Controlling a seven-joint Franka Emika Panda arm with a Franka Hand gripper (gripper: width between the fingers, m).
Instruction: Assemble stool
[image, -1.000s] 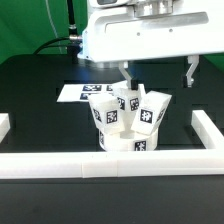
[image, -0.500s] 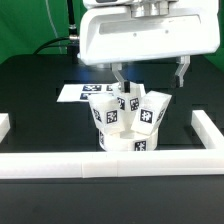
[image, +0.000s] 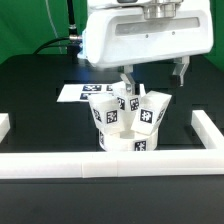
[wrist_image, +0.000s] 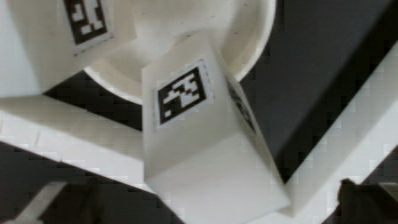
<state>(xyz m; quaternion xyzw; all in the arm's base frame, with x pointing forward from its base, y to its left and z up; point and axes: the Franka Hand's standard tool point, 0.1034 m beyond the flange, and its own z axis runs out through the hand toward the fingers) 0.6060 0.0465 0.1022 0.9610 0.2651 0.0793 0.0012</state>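
The white stool stands upside down in the exterior view. Its round seat (image: 122, 142) lies on the black table and three tagged legs (image: 149, 112) rise from it, leaning outward. My gripper (image: 154, 76) hangs just above the legs, open and holding nothing. One finger (image: 127, 80) is by the back leg and the other is off to the exterior view's right. In the wrist view one tagged leg (wrist_image: 192, 120) fills the middle over the seat disc (wrist_image: 240, 35), between my open gripper's (wrist_image: 199, 208) dark fingertips (wrist_image: 352, 200). A second leg (wrist_image: 86, 22) shows at the edge.
The marker board (image: 78, 92) lies flat behind the stool. A long white rail (image: 100, 164) runs along the front, close to the seat. A side rail (image: 206, 127) lies at the exterior view's right and a short piece (image: 4, 126) at its left.
My gripper has shifted slightly sideways above the legs and stays open. The stool has not moved.
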